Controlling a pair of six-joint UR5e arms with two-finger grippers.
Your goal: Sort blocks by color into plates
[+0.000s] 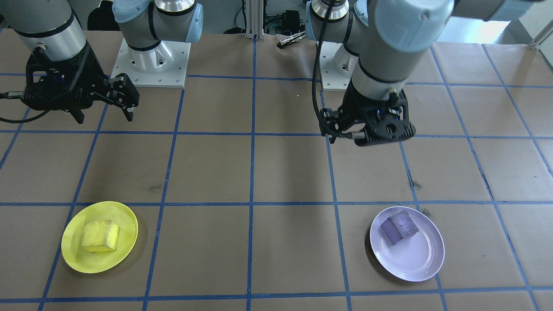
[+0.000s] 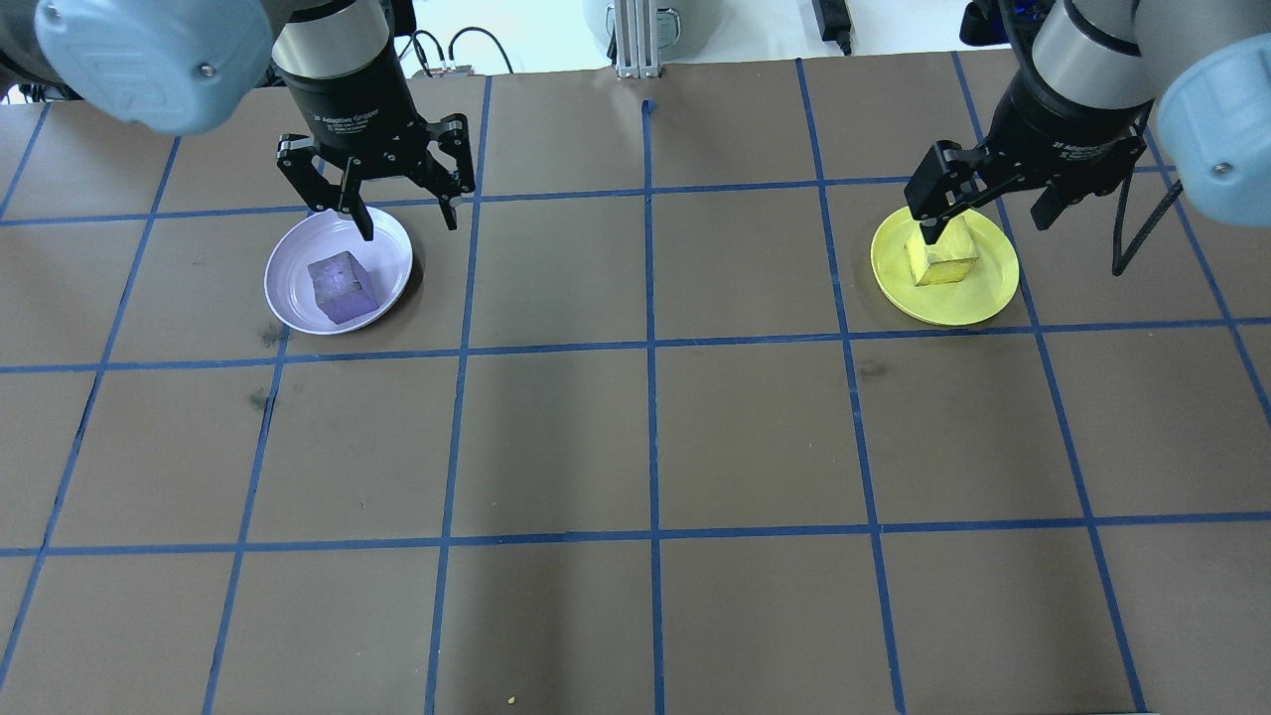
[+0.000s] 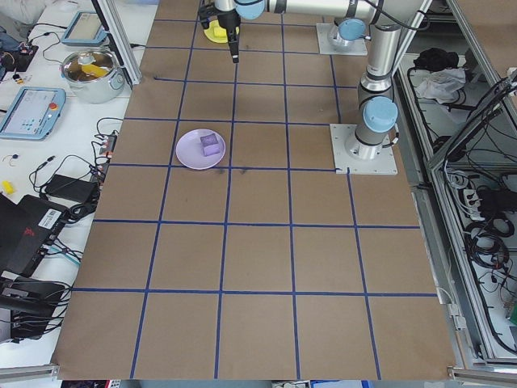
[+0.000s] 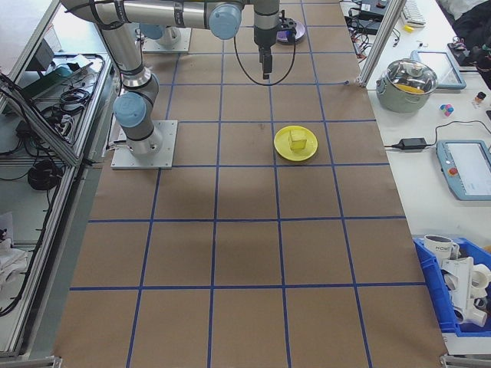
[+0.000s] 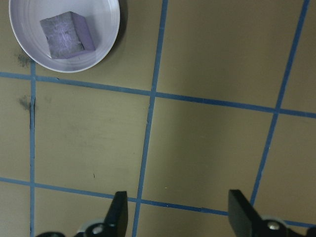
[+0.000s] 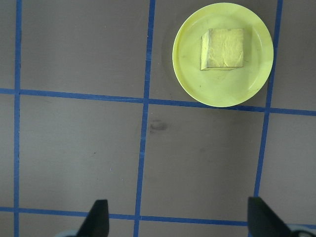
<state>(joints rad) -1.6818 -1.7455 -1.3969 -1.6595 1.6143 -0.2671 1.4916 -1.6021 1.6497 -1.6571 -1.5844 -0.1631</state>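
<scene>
On the table (image 2: 645,437) both blocks sit sorted: purple block (image 2: 343,286) in lavender plate (image 2: 288,298), yellow block (image 2: 943,263) in yellow plate (image 2: 983,298). I judge it best to lift away cleanly; left claw (image 2: 407,214) and right claw (image 2: 983,214) gape empty toward the table.

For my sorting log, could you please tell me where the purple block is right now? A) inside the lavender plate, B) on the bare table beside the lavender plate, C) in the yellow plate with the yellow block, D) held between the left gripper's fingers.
A: the purple block sits inside the lavender plate, and the left gripper is open, holding nothing.
</scene>
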